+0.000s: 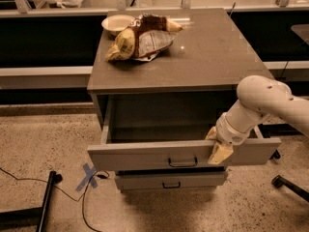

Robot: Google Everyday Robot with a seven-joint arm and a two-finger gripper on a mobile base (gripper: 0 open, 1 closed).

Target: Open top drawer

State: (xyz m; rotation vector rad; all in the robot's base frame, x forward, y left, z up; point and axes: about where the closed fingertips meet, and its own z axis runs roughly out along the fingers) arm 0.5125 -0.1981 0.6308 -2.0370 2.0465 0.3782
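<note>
The top drawer (pixel 145 154) is the wide grey front panel with a small dark loop handle (pixel 182 162) at its centre. It stands pulled out from the grey cabinet (pixel 217 57), and the dark cavity behind it shows. My gripper (pixel 217 146), on a white arm coming in from the right, sits at the top edge of the drawer front, just right of the handle, with its yellowish tip hanging over the panel. A narrower grey drawer front (pixel 145 181) with a like handle sits below.
On the cabinet top lie crumpled snack bags (pixel 140 40) and a white bowl (pixel 117 23). On the floor are a blue tape cross (pixel 88 175), a cable and a black stand leg (pixel 46 202) at left, and a chair base (pixel 289 185) at right.
</note>
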